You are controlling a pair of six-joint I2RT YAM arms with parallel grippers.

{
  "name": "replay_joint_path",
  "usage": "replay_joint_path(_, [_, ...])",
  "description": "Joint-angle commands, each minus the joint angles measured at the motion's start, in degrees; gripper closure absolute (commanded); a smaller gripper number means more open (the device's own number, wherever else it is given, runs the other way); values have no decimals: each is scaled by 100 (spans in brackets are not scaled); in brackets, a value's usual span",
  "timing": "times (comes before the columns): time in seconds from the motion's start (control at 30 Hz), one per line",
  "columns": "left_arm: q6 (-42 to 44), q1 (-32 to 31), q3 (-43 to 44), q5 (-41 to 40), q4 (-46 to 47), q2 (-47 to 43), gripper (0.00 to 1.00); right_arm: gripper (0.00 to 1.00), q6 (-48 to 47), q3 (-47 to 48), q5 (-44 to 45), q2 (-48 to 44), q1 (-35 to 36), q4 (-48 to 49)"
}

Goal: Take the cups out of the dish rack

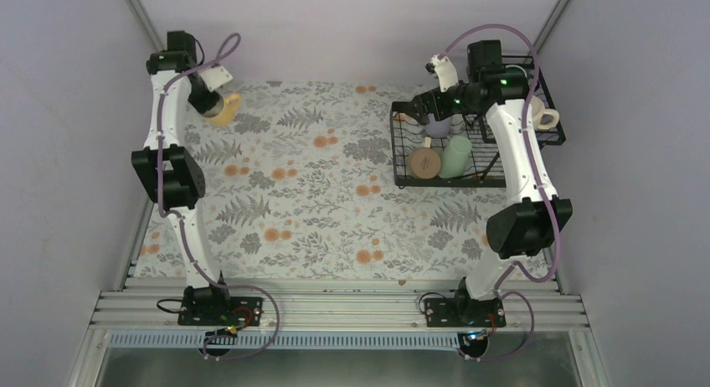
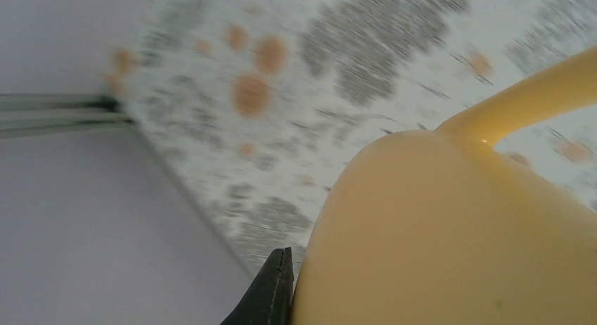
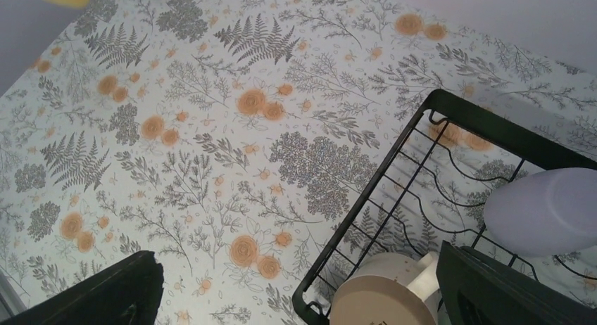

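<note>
The black wire dish rack stands at the far right of the table. In its tray lie an upturned cream mug, a mint-green tumbler and a lavender tumbler. Another cream mug sits in the raised basket. My right gripper hovers open over the rack's left rim; below it are the cream mug and the lavender tumbler. My left gripper is at the far left, shut on the yellow mug. That mug fills its blurred wrist view, one finger against its wall. No dark green mug shows.
The floral tablecloth covers the table between the arms. Grey walls close in on the left, back and right. A metal rail runs along the near edge at the arm bases.
</note>
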Motion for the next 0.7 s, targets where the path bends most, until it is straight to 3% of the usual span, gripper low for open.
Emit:
replay_joint_path(0.0, [541,111,-336,458,-611,-93,98,0,-146,-214,46,-322,16,109])
replay_joint_path(0.4, [507,82,534,-223,-936,1492,98,0,-166,-898,-17,-785,19,370])
replay_joint_path(0.67, [396,-8,683,-401,-712,1938,98,0,-123,-1064,-52,-832,19,453])
